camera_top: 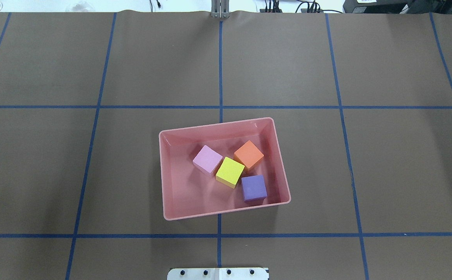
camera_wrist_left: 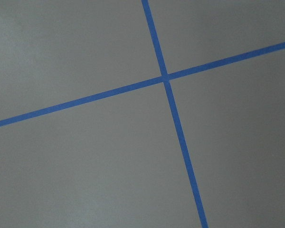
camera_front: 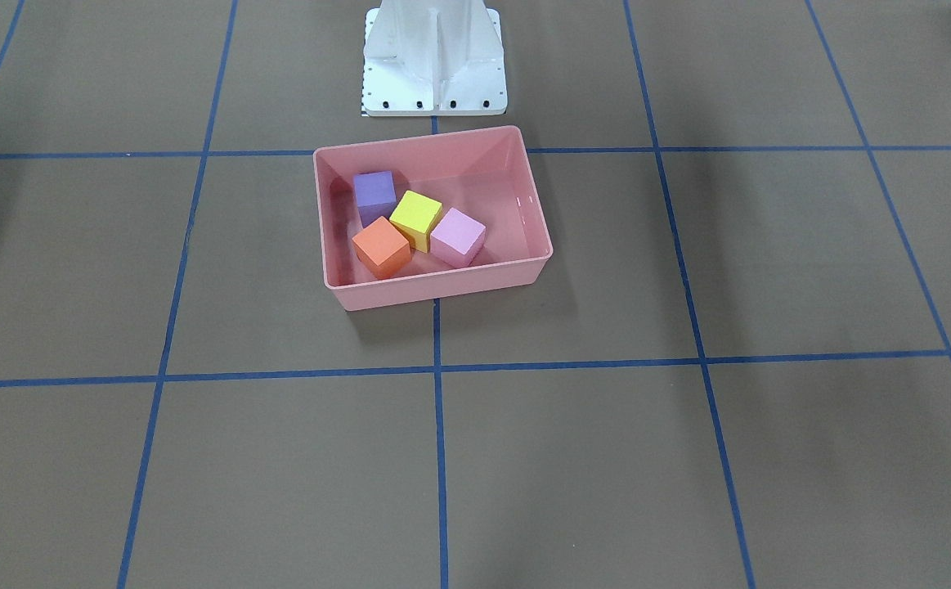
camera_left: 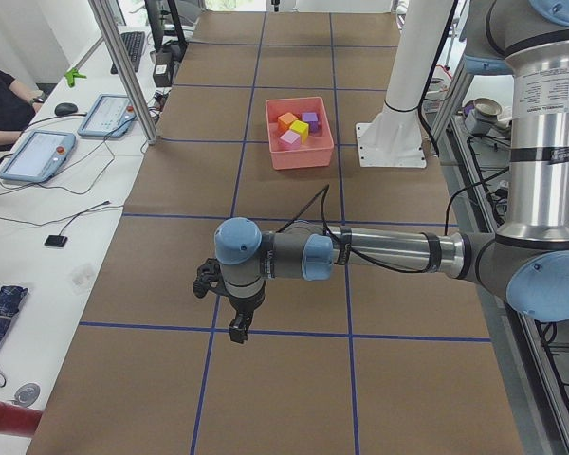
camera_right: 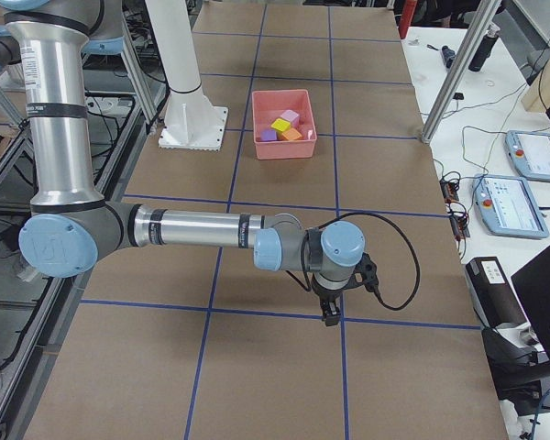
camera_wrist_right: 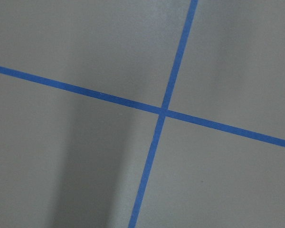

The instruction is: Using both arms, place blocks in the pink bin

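Observation:
The pink bin point(camera_front: 442, 288) point(camera_top: 226, 209) stands on the brown table in front of the robot's base. All four blocks lie inside it: purple point(camera_front: 374, 190) point(camera_top: 253, 187), yellow point(camera_front: 416, 214) point(camera_top: 230, 171), orange point(camera_front: 380, 245) point(camera_top: 248, 154) and pink-lilac point(camera_front: 457, 236) point(camera_top: 207, 158). My left gripper point(camera_left: 239, 327) hangs over the table far from the bin point(camera_left: 302, 159), seen only from the left side. My right gripper point(camera_right: 331, 314) hangs far from the bin point(camera_right: 284, 149), seen only from the right side. I cannot tell whether either is open or shut. Both wrist views show only table and blue tape.
The white base pedestal point(camera_front: 434, 57) point(camera_top: 218, 273) stands just behind the bin. Blue tape lines point(camera_top: 220, 70) grid the table. A metal post point(camera_left: 123, 66) and a desk with tablets point(camera_left: 38, 152) stand along one long side.

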Robot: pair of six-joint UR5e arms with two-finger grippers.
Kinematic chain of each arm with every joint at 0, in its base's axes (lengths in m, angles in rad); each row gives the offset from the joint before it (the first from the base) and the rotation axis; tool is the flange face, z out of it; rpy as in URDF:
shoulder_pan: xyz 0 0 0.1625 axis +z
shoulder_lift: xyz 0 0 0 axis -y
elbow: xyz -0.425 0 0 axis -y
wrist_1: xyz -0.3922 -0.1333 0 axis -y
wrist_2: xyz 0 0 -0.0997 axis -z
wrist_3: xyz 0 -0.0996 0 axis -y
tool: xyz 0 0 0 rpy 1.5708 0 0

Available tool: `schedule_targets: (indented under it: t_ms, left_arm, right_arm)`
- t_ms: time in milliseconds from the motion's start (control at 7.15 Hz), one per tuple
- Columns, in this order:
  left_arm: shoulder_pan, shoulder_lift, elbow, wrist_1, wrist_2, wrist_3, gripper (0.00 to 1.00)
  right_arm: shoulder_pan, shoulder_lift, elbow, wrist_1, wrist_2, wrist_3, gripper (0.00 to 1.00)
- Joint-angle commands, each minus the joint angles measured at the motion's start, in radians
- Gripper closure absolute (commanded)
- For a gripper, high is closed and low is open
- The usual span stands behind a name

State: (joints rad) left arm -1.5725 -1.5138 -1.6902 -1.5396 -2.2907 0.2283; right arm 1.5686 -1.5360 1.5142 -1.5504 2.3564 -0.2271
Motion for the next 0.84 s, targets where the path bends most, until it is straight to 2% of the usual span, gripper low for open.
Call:
schedule_targets:
  t_ms: [0, 280, 699]
  left_arm:
    - [0.002, -0.012, -0.006, -0.001, 0.000, -0.100, 0.00]
    - [0.002, -0.011, -0.013, -0.001, -0.001, -0.119, 0.00]
    - [0.000, -0.005, -0.020, -0.001, 0.000, -0.119, 0.00]
  right_arm:
    - [0.022, -0.018, 0.050, 0.000, 0.001, 0.034, 0.00]
    - [0.021, -0.039, 0.145, -0.002, 0.004, 0.234, 0.00]
    - [-0.036, -0.056, 0.192, 0.001, 0.004, 0.244, 0.00]
